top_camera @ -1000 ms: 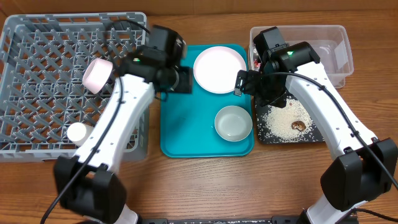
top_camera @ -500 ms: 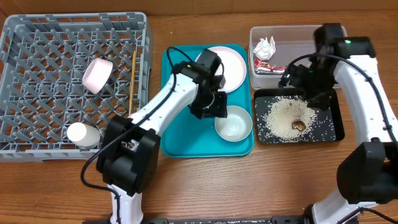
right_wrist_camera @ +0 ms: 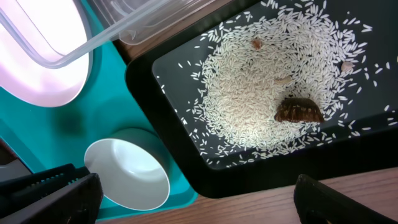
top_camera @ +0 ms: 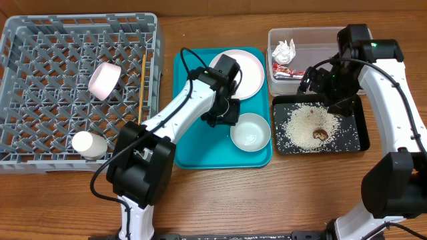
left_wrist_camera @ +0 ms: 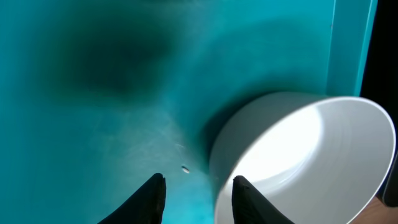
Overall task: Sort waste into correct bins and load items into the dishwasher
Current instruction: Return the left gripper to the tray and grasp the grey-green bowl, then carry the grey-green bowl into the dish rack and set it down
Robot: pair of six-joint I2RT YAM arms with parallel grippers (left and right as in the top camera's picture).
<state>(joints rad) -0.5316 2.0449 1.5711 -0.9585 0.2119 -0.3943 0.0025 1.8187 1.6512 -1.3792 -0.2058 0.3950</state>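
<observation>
My left fingers (left_wrist_camera: 152, 199) are apart and hold nothing. They hang low over the teal tray (top_camera: 200, 143). One tip is over bare teal. The other is just inside the rim of the white bowl (left_wrist_camera: 305, 155), and I cannot tell whether it touches. The bowl stands upright on the tray, just off to that side of my left fingers, its rim partly between the two tips. The round white plate (top_camera: 237, 73) lies on the same tray on the far side of my left fingers, close by.

My right fingers (right_wrist_camera: 62, 196) are spread wide and are also empty. They hover over the black tray (top_camera: 353, 137). Below them the rice (right_wrist_camera: 261, 93) is heaped in the tray with loose grains scattered around it, and the brown lump (right_wrist_camera: 298, 111) sits on the heap. The clear tub (top_camera: 360, 47) is just beyond my right fingers, beside the black tray. It holds the crumpled tissue (top_camera: 284, 50) and the red wrapper (top_camera: 290, 72).

The grey rack (top_camera: 40, 67) stands on the desk (top_camera: 300, 193), well away from my left fingers on the side opposite the white bowl. In it are a pale pink bowl (top_camera: 105, 79) tipped on its side, a small white cup (top_camera: 87, 143), and the chopsticks (top_camera: 142, 87) lying along the wall nearest the teal tray.
</observation>
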